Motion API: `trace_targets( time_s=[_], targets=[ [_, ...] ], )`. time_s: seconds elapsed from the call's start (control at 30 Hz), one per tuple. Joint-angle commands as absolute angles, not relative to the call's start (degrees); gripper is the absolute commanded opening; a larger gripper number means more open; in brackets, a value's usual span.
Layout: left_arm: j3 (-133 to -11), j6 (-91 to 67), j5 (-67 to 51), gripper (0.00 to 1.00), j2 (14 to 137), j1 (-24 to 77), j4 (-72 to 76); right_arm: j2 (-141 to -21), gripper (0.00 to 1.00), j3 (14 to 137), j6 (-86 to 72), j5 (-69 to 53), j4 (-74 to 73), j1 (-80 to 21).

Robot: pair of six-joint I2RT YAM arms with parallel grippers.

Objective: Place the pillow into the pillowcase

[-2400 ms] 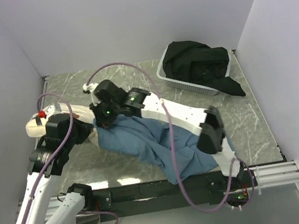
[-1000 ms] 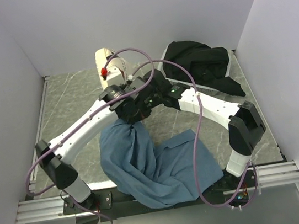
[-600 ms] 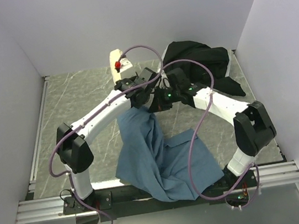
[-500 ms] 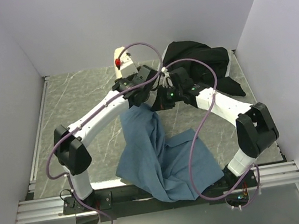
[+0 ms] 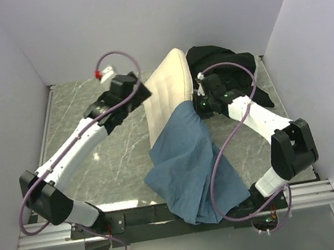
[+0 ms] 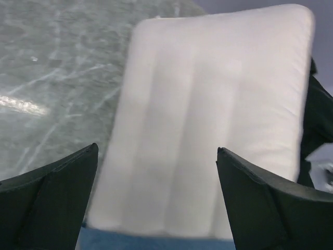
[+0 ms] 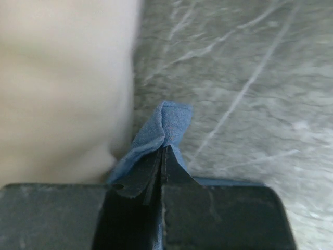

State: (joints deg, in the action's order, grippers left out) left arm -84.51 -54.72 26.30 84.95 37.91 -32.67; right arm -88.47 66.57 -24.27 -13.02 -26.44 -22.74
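Between the wide-apart jaws of the left gripper [image 6: 157, 149], and a little ahead of them, the pillow [image 6: 208, 104] is standing tilted with a plain cream face turned toward them. Whether the fingers [image 6: 57, 198] are touching it I cannot tell. Just below those jaws the pillow's lower end is sitting inside the pillowcase [image 5: 184, 160], and a strip of blue is showing under the cream. Off to the right of the jaws, past the pillow's far edge, a black cloth [image 5: 227, 67] is lying.

The right gripper [image 7: 162, 151] is pinching a small fold of the pillowcase rim, with its jaws pressed together on the fabric. To the left of these jaws the pillow's side is bulging just beside the pinched fold. To their right the table [image 7: 250, 78] is showing bare.

Seen from above, the two grippers are flanking the pillow's upper half. From the right jaws the pillowcase is trailing back toward the arm bases, wrinkled, and is spilling over the table's near edge.
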Motion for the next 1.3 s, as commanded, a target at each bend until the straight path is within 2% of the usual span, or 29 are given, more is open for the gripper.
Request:
trace_targets(
  time_s=[0.0, 0.13, 0.27, 0.37, 0.5, 0.67, 0.7, 0.73, 0.8, 0.83, 0.87, 0.9, 0.97, 1.17, 1.27],
  targets=[
    [-74.6, -53.9, 14.5, 0.99, 83.8, 30.7, -22.1, -86.3, 0.00, 70.4, -22.6, -5.7, -29.3, -23.5],
    [-67.3, -52.1, 0.5, 0.99, 88.2, 27.1, -9.7, -86.4, 0.00, 70.5, -21.9, -0.7, -30.7, -23.5],
    [-62.9, -51.4, -9.8, 0.99, 95.0, 23.7, 4.1, -86.6, 0.00, 70.8, -22.0, -1.1, -31.4, -23.6],
    [-60.1, -51.5, -14.0, 0.99, 98.3, 22.2, 15.7, -87.1, 0.00, 71.7, -21.8, -1.5, -31.6, -23.5],
    [-60.7, -50.6, -17.1, 0.99, 105.3, 21.2, 21.7, -87.6, 0.00, 72.9, -21.8, -2.7, -32.3, -23.6],
    [-58.4, -56.5, -23.9, 0.99, 111.7, 21.0, 41.0, -87.5, 0.00, 74.2, -21.6, -3.4, -32.5, -23.6],
    [-58.0, -57.8, -25.6, 0.95, 113.5, 21.1, 43.7, -87.7, 0.00, 74.8, -21.4, -3.5, -33.0, -23.6],
    [-57.7, -59.1, -26.4, 0.76, 114.4, 21.1, 46.7, -88.1, 0.00, 75.5, -21.4, -4.0, -33.1, -23.5],
    [-57.5, -62.5, -28.4, 0.50, 115.9, 21.0, 53.2, -88.5, 0.00, 76.0, -21.4, -4.1, -33.5, -23.5],
    [-57.5, -62.8, -28.8, 0.22, 115.8, 21.0, 53.6, -88.4, 0.00, 76.4, -21.4, -4.5, -33.5, -23.6],
    [-57.3, -62.3, -28.6, 0.08, 115.0, 21.0, 53.1, -88.6, 0.00, 76.6, -21.4, -4.6, -33.6, -23.6],
    [-56.9, -61.4, -28.0, 0.01, 111.7, 21.0, 50.2, -88.6, 0.00, 77.0, -21.3, -4.6, -33.9, -23.6],
    [-54.9, -57.3, -23.2, 0.01, 103.7, 21.0, 44.7, -88.8, 0.00, 78.5, -21.1, -4.3, -34.5, -23.6],
    [-54.0, -52.3, -2.5, 0.01, 80.2, 20.9, 13.8, -90.3, 0.00, 87.0, -20.1, 0.0, -40.4, -25.0],
    [-53.3, -53.4, -0.2, 0.01, 73.3, 20.9, 3.5, -92.2, 0.00, 93.1, -20.1, 3.9, -43.3, -26.4]
  ],
)
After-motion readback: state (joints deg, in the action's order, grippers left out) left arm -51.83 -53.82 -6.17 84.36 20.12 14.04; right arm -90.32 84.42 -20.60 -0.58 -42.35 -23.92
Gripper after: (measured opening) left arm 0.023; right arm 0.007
